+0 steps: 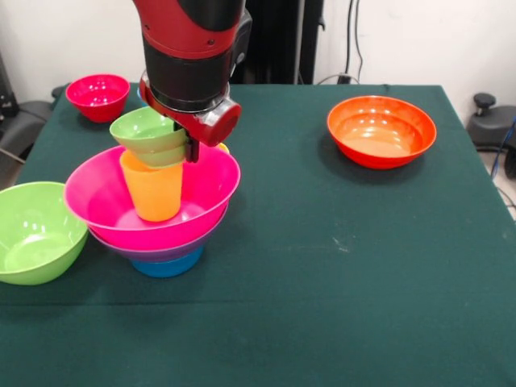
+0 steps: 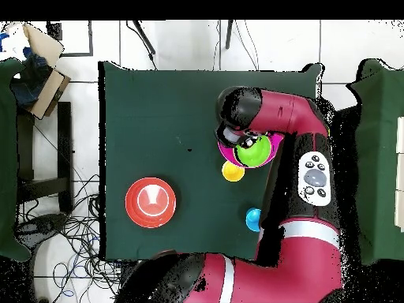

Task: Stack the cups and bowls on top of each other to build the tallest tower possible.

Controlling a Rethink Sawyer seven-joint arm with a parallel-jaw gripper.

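The black gripper [image 1: 192, 150] gripped the small glossy green plastic bowl [image 1: 147, 134] by its rim (tilted) above the orange-yellow tumbler [image 1: 152, 190] standing in the pink-bowled tower [image 1: 211, 185]. No legible writing.

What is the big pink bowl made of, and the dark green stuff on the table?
The pink bowl looks like glossy plastic: it is smooth, brightly coloured all through, and its inside shows pale shiny patches of light. The green table cover looks like cloth, maybe felt: it is dull with no shine and has small pale flecks on it. The pictures alone cannot settle either for certain.
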